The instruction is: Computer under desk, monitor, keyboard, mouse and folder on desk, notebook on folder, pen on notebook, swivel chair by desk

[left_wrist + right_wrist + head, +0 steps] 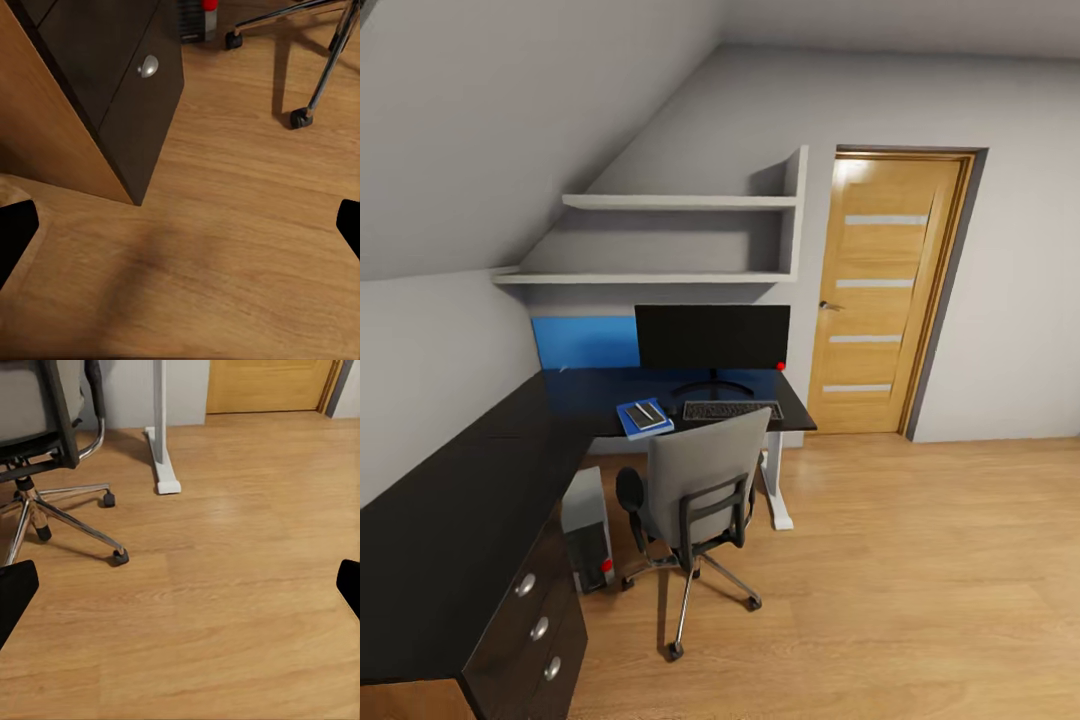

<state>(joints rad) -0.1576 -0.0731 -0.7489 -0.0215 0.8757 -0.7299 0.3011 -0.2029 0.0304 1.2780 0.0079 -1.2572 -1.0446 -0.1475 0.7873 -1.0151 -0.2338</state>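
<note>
The desk (450, 520) is L-shaped with a glossy black top. On its far wing stand the monitor (712, 338) and, in front of it, the keyboard (732, 410). Left of the keyboard lies the blue folder (630, 424), with the dark notebook (644, 416) and the white pen (652, 411) stacked on it. The swivel chair (700, 490) is drawn up to the desk, its back hiding part of the desk edge. The computer (588, 530) stands under the desk. The mouse is hidden. My left gripper (180, 240) and right gripper (180, 592) hang open over bare floor, holding nothing.
A wooden door (885, 290) is shut at the back right. Two wall shelves (680, 202) hang above the desk under the sloped ceiling. The drawer unit (142, 97) is close to my left gripper. Chair casters (120, 557) and the white desk leg (161, 435) lie ahead of my right gripper.
</note>
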